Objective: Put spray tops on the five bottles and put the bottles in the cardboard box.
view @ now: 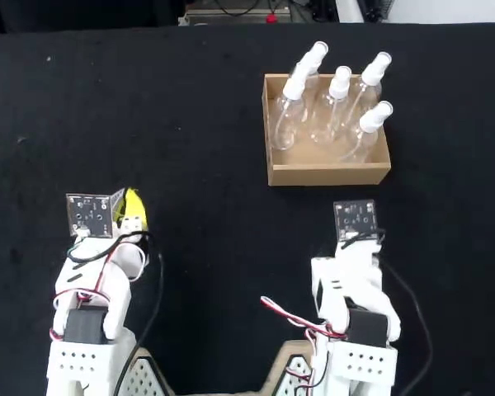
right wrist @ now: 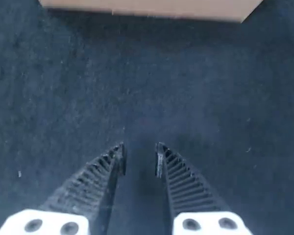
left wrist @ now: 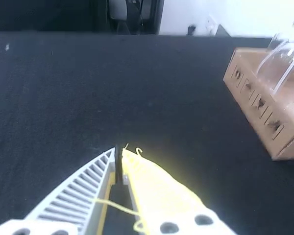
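Shut tip to tip at the left gripper (left wrist: 121, 152), white side against yellow side, nothing pinched between. Parted by only a narrow gap at the right gripper (right wrist: 139, 152), both dark ribbed sides aimed down at bare cloth, nothing held. Just beyond the right gripper, the near wall of the cardboard box (view: 326, 175), close but not touching. Well off to the left of the cardboard box and a little nearer the arm bases than it, the left gripper, pointing out over the black cloth (view: 148, 107) with one side wall of the box off at an angle ahead. Inside the cardboard box, all five bottles (view: 334, 111), clear, packed close side by side in two rough rows, tilted with their heads toward the far wall. On every one of them, white spray tops (view: 340, 80), sticking up past the rim. Behind each gripper, on the side away from the box, a white arm folded back toward its base: left arm (view: 99, 280) and right arm (view: 355, 289), side by side and well apart
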